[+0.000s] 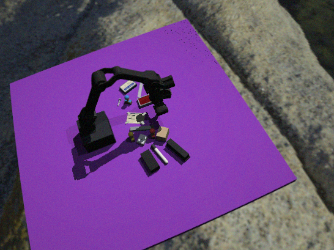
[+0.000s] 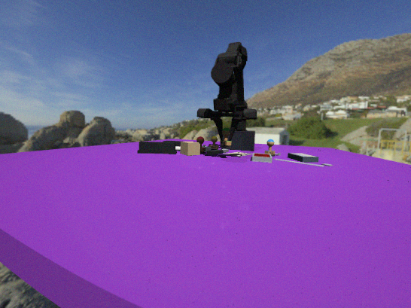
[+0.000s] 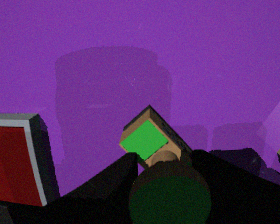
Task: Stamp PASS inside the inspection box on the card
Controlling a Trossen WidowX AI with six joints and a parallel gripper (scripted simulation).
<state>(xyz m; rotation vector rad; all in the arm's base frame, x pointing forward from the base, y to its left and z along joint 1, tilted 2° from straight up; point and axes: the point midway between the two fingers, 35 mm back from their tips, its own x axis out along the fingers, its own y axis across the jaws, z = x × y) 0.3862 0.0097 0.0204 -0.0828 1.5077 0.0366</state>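
"One stamp is in play, then?"

"Yes. The fingers [image 1: 157, 101] [image 2: 226, 138] are clamped on the green-topped stamp [image 2: 226, 130] [image 3: 170, 197], low centre in the wrist view. Gripping below the knob probably leaves its face free to press straight down."

"And the green patch on its foot?"

"A marker for which way it faces, I'd guess. It's held above the bench [image 1: 122, 202] [image 2: 226, 223] [image 3: 225, 50], and I can't see whether its underside is inked."

"Where's the ink?"

"Red pad [image 1: 144, 100] [image 2: 262, 158] [image 3: 12, 165], left edge of the wrist view. It lies near the card [image 1: 132, 117] [image 2: 238, 154], likely to keep the carry short."

"Is the card marked?"

"Can't tell; a dark patch covers part of it. Pale bits at its corners presumably keep it flat. The red-topped stamp [image 1: 152, 131] [image 2: 200, 140] stands apart from it, perhaps as a decoy."

"What about the surface?"

"Flat, matt purple, with shadows stretching toward the lower left of the top view."

"Some room, that."

"Outdoors, really: boulders [image 1: 244, 43] [image 2: 95, 130] around, a mountain [image 2: 339, 72] at upper right of the exterior view, blue sky beyond."
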